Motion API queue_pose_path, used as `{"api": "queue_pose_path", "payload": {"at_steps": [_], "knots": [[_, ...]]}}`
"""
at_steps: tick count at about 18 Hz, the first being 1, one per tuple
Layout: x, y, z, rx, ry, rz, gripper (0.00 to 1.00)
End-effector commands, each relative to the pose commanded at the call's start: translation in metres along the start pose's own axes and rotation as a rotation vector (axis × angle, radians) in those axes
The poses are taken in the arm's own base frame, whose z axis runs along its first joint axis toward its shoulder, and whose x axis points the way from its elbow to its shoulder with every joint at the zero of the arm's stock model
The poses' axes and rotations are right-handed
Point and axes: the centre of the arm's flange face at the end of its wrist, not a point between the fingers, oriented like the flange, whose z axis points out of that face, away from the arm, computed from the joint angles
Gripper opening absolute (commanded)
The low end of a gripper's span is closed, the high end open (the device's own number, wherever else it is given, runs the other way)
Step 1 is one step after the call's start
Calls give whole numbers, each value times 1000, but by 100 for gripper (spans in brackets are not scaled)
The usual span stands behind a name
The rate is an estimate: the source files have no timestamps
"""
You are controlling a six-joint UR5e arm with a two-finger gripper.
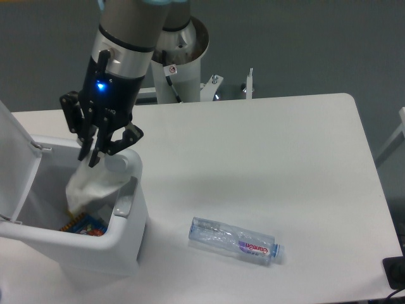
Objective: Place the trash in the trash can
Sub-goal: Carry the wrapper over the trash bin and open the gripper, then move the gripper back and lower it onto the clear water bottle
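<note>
My gripper (90,158) hangs over the open trash can (130,247), its fingers pinched shut on the top of a crumpled white packet (90,187). The packet dangles inside the can's opening, above the coloured litter on the bottom. A clear plastic water bottle (234,240) with a pink-and-purple label lies on its side on the white table, to the right of the can and well away from the gripper.
The can's white lid (12,158) stands open at the left edge. A colourful item (82,225) lies on the can's floor. The arm's base column (180,57) stands behind the table, with metal brackets (247,85) beside it.
</note>
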Motion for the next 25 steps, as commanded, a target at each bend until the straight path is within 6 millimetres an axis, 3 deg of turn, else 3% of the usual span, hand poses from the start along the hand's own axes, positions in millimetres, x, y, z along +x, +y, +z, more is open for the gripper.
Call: {"api": "queue_pose_path", "payload": {"at_steps": [3,4,6,10,15,18,25], "knots": [[-5,-4,0,22,-16,-28,100],[-18,-5,-5,51,-44,-54,100],[-62,11,-10,65,-81,-136,100],[-153,55,-1,32,-109,-276,100],[-228,106,-3,12,-132,-408,100],[-247,135,10,-15,-117,-484,100],[-295,171,69,-142,-163,-710,100]]}}
